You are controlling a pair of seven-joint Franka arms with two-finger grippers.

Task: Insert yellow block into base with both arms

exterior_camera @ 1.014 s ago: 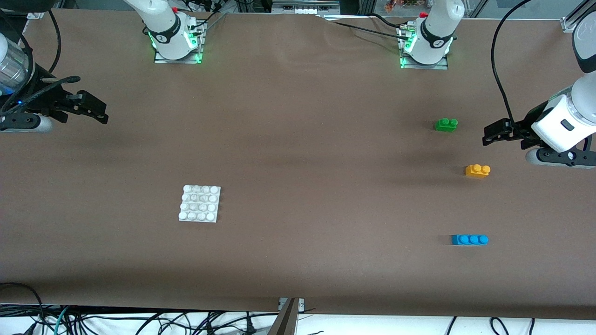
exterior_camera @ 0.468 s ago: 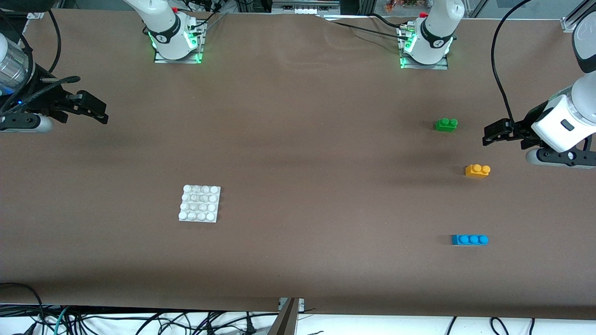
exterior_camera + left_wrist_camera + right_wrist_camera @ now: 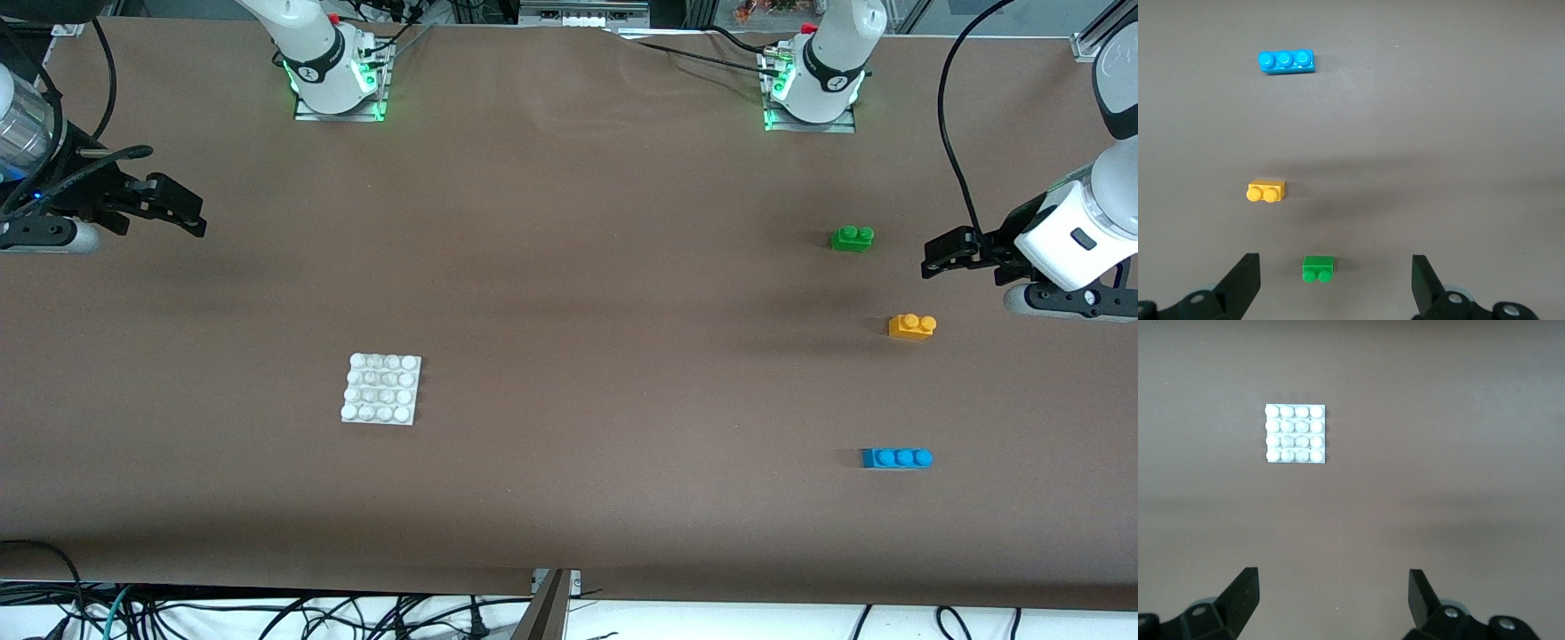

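Fingers (image 3: 1245,283) of both grippers spread wide, holding nothing; base (image 3: 381,389) bare.

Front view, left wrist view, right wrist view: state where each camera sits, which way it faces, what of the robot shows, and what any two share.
Front view: high across the table, facing both bases; shows the left pincer and right pincer, both open, each over its own end of the table.
Left wrist view: on the left wrist, looking down between its fingers at the yellow block, green brick and blue brick.
Right wrist view: on the right wrist, looking down past its fingers at the base.
Shared: front and left wrist show all three bricks.
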